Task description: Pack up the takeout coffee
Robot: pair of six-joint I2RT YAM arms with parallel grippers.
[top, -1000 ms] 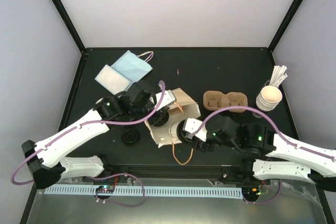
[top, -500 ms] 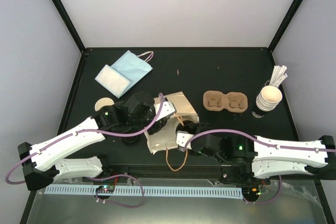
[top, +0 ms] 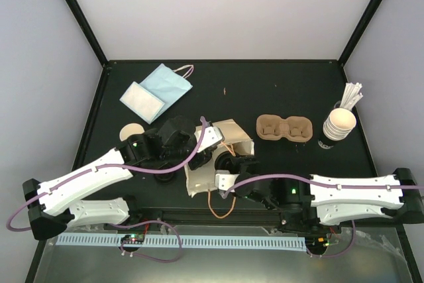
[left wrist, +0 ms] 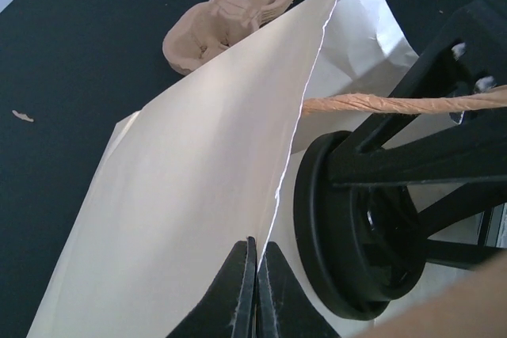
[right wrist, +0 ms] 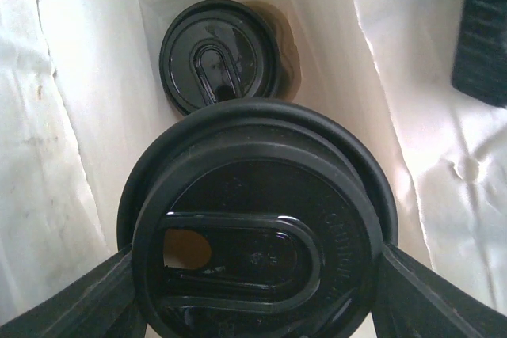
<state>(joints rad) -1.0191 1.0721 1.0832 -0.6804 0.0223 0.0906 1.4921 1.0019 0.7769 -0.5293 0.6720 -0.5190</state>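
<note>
Right hand (right wrist: 255,294) wide around presumed cup (right wrist: 253,195)

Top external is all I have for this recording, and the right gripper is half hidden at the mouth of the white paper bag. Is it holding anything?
Observer: Yes. The right wrist view shows the right gripper with a finger on each side of a black sip lid. Whatever is under the lid is hidden.
Operator: Is the bag empty beneath it?
Observer: No. A second black lid sits at the bottom of the paper bag.
Operator: What is the left gripper doing?
Observer: In the left wrist view, the left gripper is shut on the edge of the bag's mouth.
</note>
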